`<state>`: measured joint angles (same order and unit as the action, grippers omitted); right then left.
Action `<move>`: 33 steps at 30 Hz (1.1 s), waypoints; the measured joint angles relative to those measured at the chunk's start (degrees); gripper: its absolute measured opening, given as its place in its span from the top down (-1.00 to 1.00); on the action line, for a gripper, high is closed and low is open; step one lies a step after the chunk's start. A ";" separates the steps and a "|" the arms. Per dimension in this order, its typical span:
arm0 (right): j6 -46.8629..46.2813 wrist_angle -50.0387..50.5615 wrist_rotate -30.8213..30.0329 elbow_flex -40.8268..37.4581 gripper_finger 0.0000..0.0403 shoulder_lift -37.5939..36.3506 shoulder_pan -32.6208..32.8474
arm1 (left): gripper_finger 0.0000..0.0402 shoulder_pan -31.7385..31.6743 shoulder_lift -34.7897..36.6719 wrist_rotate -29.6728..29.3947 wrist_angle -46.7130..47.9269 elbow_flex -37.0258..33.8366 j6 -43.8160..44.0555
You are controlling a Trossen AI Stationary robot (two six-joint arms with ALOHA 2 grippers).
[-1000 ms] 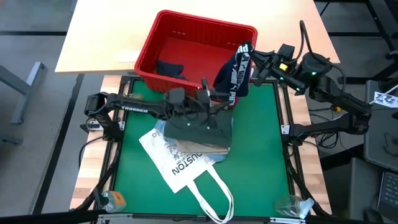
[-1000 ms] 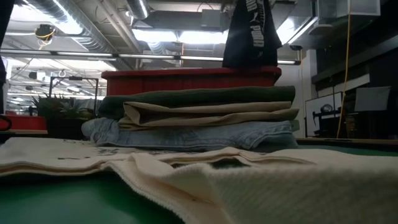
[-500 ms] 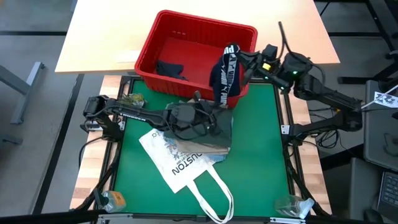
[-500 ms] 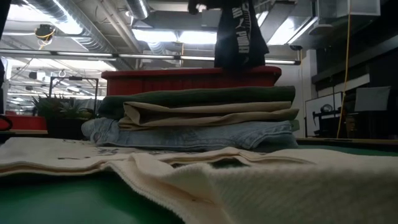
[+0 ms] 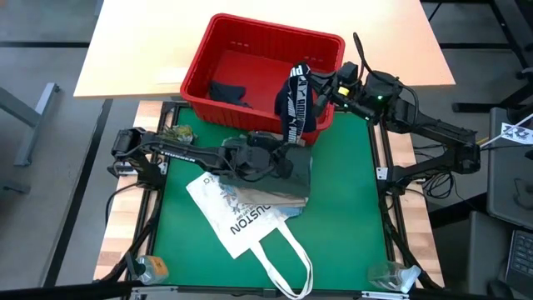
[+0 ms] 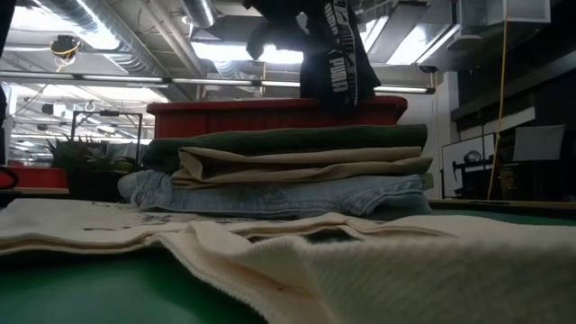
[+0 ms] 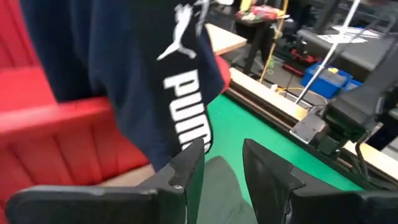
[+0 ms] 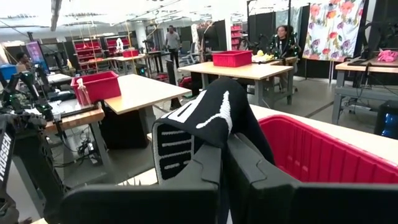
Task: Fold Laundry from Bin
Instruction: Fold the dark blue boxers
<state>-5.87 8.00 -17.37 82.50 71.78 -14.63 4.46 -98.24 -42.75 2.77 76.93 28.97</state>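
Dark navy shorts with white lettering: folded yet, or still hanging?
Hanging, unfolded: the dark navy shorts dangle from the shut right gripper over the red plastic bin's near rim.

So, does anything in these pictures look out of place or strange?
One thing: a white cloth tote bag printed with lettering lies spread on the green mat, partly under the folded stack of garments, so the pile sits on it. Otherwise the right hand simply holds dark navy shorts above the red plastic bin.

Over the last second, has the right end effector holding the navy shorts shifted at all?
Yes. In the high view the right end effector, shut on the navy shorts, has moved toward the picture's left, across the red bin's right rim.
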 joint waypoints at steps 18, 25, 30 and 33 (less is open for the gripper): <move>-1.79 -2.14 0.02 0.00 0.97 2.08 0.00 | 0.48 -2.89 -5.73 6.11 -7.41 0.00 12.90; -1.79 -2.53 0.02 0.00 0.97 2.11 0.00 | 0.48 -5.44 -5.70 4.76 -6.53 0.00 12.90; -1.73 -2.53 0.01 0.00 0.97 2.09 0.00 | 0.48 -5.70 -5.68 4.73 -2.20 0.00 12.96; -1.46 -2.53 0.02 0.00 0.97 2.09 0.00 | 0.48 -5.65 -5.68 4.26 1.40 0.00 15.68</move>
<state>-7.33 5.48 -17.34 82.50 73.87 -14.63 -1.19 -103.92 -38.49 4.16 76.93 44.65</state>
